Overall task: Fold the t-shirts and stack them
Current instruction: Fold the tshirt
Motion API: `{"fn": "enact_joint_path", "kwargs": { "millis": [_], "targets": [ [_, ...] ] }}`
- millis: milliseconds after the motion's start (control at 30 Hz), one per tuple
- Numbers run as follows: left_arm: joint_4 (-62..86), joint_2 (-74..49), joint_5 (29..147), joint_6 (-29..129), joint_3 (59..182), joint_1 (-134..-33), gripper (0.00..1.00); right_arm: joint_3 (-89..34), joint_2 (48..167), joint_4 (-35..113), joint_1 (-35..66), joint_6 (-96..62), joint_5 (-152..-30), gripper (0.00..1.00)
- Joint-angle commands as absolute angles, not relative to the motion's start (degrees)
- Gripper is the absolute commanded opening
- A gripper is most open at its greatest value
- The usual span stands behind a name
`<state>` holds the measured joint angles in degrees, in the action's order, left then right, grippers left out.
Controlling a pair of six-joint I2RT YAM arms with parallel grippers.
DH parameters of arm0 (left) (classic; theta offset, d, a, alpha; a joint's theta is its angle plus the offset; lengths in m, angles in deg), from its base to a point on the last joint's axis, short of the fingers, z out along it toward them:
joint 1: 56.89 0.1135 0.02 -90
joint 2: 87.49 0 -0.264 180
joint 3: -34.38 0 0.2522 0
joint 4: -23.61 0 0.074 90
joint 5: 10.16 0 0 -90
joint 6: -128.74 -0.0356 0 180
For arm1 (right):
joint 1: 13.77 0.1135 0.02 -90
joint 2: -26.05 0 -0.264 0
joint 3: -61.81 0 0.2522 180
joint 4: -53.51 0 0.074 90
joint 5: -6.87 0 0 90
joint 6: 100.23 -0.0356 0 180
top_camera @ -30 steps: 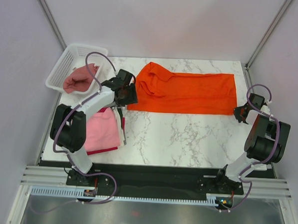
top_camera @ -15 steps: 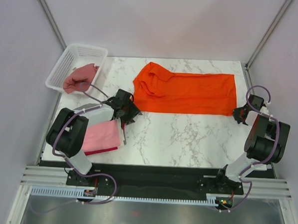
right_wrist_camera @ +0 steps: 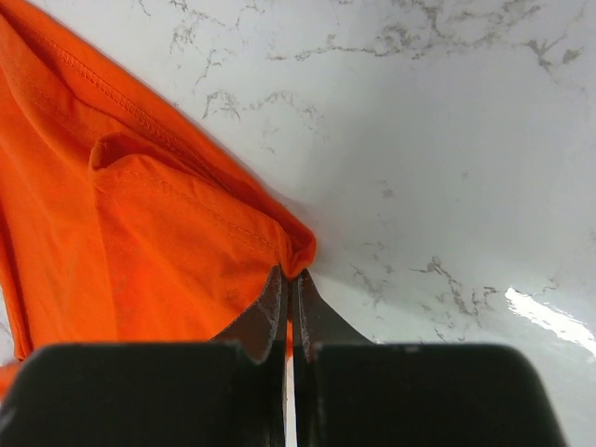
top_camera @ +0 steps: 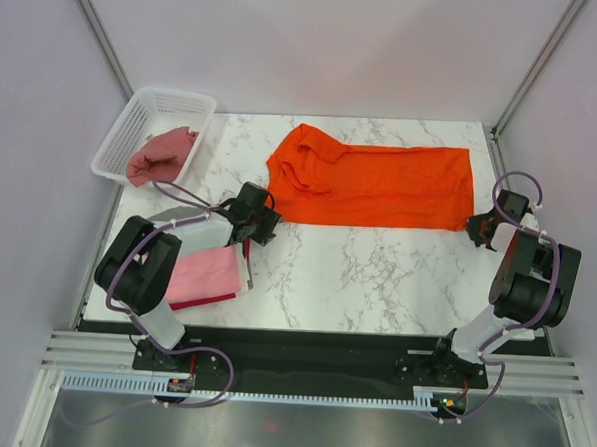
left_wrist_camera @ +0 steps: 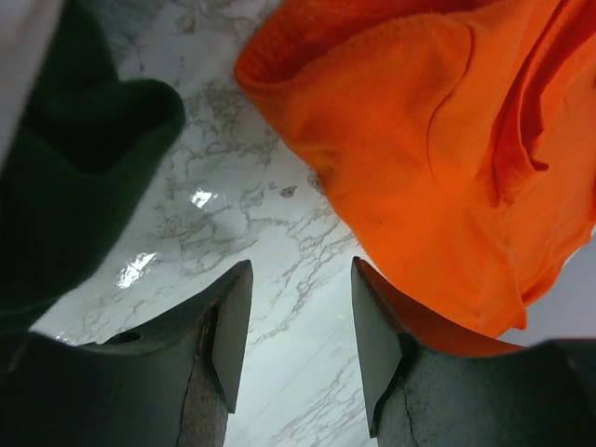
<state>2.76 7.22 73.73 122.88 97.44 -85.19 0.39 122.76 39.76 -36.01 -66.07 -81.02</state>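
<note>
A bright orange t-shirt (top_camera: 376,185) lies spread across the far middle of the marble table (top_camera: 366,277). My left gripper (top_camera: 265,222) sits low by the shirt's near-left corner, open. Only bare marble shows between its fingers (left_wrist_camera: 300,279), and the orange cloth (left_wrist_camera: 447,140) lies just beyond and over the right fingertip. My right gripper (top_camera: 475,230) is shut on the shirt's near-right corner (right_wrist_camera: 293,261). A folded light pink t-shirt (top_camera: 208,273) tops a small pile with a red edge at the near left. A dusty rose t-shirt (top_camera: 162,156) lies in the basket.
The white mesh basket (top_camera: 175,104) stands at the far left corner. A dark cloth (left_wrist_camera: 74,186) fills the left of the left wrist view. Frame posts rise at both far corners.
My left gripper has drawn back from the orange shirt's left edge to its near-left corner, with its jaws narrowing. The shirt's left end has shifted slightly. The right arm has stayed put.
</note>
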Motion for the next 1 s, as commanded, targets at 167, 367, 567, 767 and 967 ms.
{"fn": "enact_joint_path", "kwargs": {
  "millis": [167, 367, 567, 767, 967],
  "targets": [
    [1.94, 13.3, 63.14, 131.02, 101.14, -85.37, 0.53, 1.2, 119.84, 41.6, -36.18, -66.92, -81.72, 0.0],
    [0.09, 17.01, 58.92, 132.78, 104.66, -84.93, 0.53, 1.82, 118.96, 41.6, -36.18, -66.83, -81.89, 0.0],
    [-2.98, 18.94, 58.3, 130.59, 107.3, -83.0, 0.19, 2.08, 119.13, 41.77, -36.18, -66.83, -82.25, 0.0],
    [-4.38, 17.72, 58.67, 125.85, 107.56, -81.24, 0.02, 2.61, 118.43, 41.77, -36.09, -66.57, -82.25, 0.0],
    [-6.94, 15.16, 56.98, 122.15, 108.61, -81.33, 0.02, 2.7, 118.42, 41.51, -34.86, -66.57, -81.19, 0.0]
  ]
}}
